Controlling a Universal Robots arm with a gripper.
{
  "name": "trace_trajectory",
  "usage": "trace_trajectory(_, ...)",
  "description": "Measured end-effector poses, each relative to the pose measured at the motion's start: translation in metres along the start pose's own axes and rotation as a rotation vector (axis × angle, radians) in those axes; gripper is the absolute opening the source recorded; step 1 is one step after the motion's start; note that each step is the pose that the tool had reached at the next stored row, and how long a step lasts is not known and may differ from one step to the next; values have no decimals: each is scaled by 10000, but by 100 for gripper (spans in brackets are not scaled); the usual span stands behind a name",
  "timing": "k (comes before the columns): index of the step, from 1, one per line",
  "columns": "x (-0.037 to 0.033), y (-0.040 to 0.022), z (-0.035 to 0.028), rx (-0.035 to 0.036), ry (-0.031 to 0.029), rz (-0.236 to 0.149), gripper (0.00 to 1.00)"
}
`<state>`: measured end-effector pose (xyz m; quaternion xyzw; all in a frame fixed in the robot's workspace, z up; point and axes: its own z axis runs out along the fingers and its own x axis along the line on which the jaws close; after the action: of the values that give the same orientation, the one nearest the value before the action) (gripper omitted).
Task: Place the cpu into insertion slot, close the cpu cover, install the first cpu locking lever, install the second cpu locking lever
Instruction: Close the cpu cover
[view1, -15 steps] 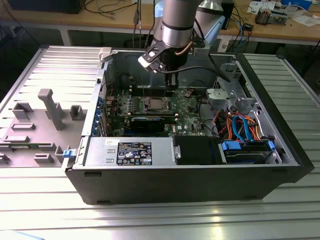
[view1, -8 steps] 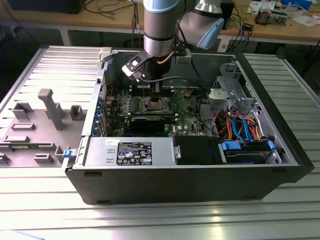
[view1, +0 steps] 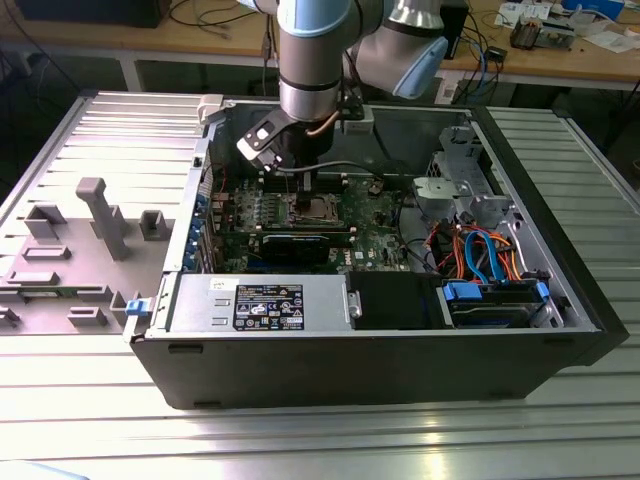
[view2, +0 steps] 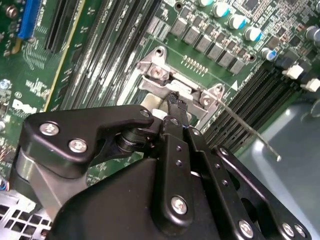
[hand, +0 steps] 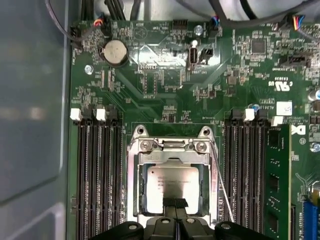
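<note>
The cpu (hand: 172, 184) lies flat in the insertion slot (view1: 320, 209) on the green motherboard, silvery top facing up. The cpu cover (hand: 134, 190), a silver frame, lies down around it, with the chip showing through its window. A thin wire locking lever (hand: 223, 185) stands up off the board beside the socket, its free end in the air (view2: 250, 131). My gripper (hand: 175, 204) hangs straight down over the socket's edge, fingers shut together with nothing between them. Its tip (view2: 176, 102) is close above the cover's rim. In the exterior view the gripper (view1: 305, 190) reaches down into the open case.
Rows of memory slots (hand: 95, 175) flank the socket, with one memory stick (hand: 277, 180) seated. A black graphics card (view1: 295, 243), the power supply box (view1: 260, 305) and a drive cage with cables (view1: 480, 250) crowd the case. The grey board with part holders lies at the exterior view's left.
</note>
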<state>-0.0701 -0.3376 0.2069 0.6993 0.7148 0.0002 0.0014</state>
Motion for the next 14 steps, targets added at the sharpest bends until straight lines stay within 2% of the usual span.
trace_trajectory(5, 0, 13, 13, 2, 0, 0, 11)
trace_trajectory(8, -4, 109, 14, 20, 1, -1, 11)
trace_trajectory(10, -5, 149, 2, 34, 6, -2, 11)
trace_trajectory(11, -6, 163, -23, 54, 2, -1, 11)
trace_trajectory(14, -8, 197, -153, 127, 22, -1, 11)
